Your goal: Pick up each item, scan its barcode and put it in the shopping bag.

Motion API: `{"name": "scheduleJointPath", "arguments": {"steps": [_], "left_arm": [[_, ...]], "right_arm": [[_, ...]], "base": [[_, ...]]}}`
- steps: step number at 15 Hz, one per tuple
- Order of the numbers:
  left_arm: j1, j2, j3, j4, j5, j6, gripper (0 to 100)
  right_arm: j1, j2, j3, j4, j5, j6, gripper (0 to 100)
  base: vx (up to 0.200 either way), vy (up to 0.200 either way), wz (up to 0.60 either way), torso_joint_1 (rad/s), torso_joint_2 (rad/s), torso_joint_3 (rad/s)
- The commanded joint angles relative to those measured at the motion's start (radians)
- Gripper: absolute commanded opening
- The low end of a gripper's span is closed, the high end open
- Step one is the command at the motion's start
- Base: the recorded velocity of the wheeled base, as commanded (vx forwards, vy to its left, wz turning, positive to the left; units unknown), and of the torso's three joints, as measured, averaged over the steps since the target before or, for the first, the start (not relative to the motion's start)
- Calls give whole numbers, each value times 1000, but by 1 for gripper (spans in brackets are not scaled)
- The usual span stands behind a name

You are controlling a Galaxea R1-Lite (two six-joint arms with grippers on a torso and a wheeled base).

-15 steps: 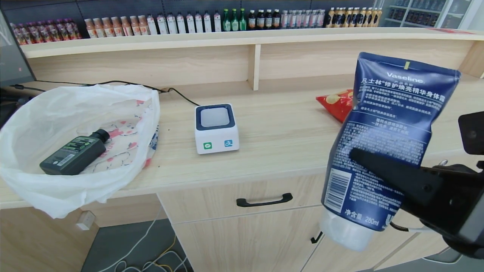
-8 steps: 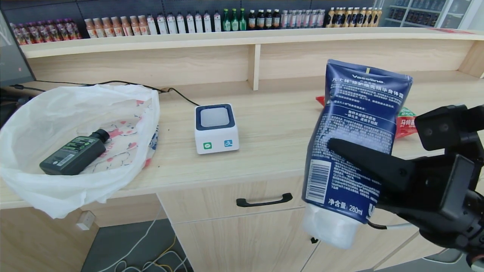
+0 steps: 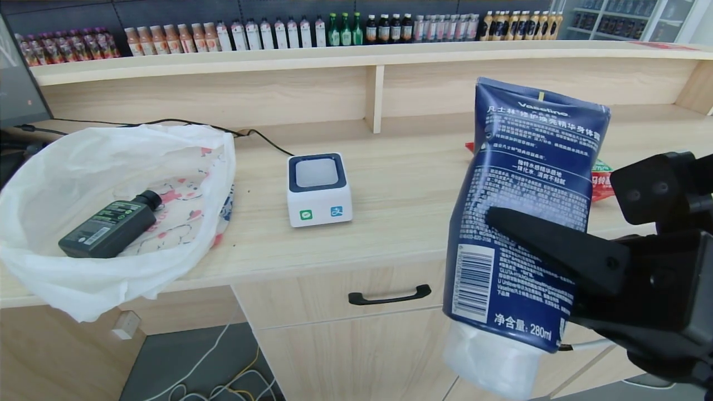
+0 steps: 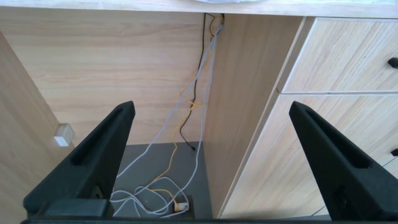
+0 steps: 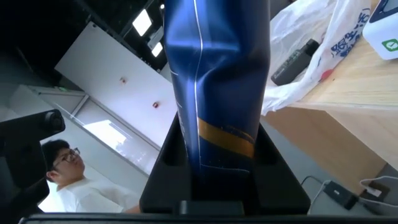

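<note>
- Lotion tube (image 3: 529, 167): the right gripper (image 3: 504, 223) is clamping it across the lower body, with one black finger lying over the printed back face. The tube is hanging roughly upright in the air in front of the counter (image 3: 401, 223) edge, with its white cap (image 3: 490, 362) pointing down.
- Barcode (image 3: 473, 278): it is facing the head camera rather than the scanner (image 3: 319, 189), which is sitting well apart to the left.
- Right arm: it is reaching in from the right, raised well above counter height.
- Left gripper (image 4: 211, 109): its fingers are standing wide apart on nothing. It is hanging below counter level, facing the cabinet front and the floor cables.
- Progress, as judged: a black bottle (image 3: 106, 225) is lying inside the shopping bag (image 3: 83, 278), so one item appears finished. The tube is waiting for scanning and bagging, and the red snack packet (image 3: 600, 179) is lying on the counter behind it.
</note>
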Motion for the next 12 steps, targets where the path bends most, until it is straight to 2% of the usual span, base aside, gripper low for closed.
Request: {"name": "scheduleJointPath", "arguments": {"steps": [1,12], "left_arm": [[0,0,0,0,1,-1,100],[0,0,0,0,1,-1,100]], "right_arm": [[1,-1,0,-1,1,0,0],[12,-3,-5,-1,1,-2,0]], "base": [[0,0,0,0,0,0],[0,0,0,0,0,0]]}}
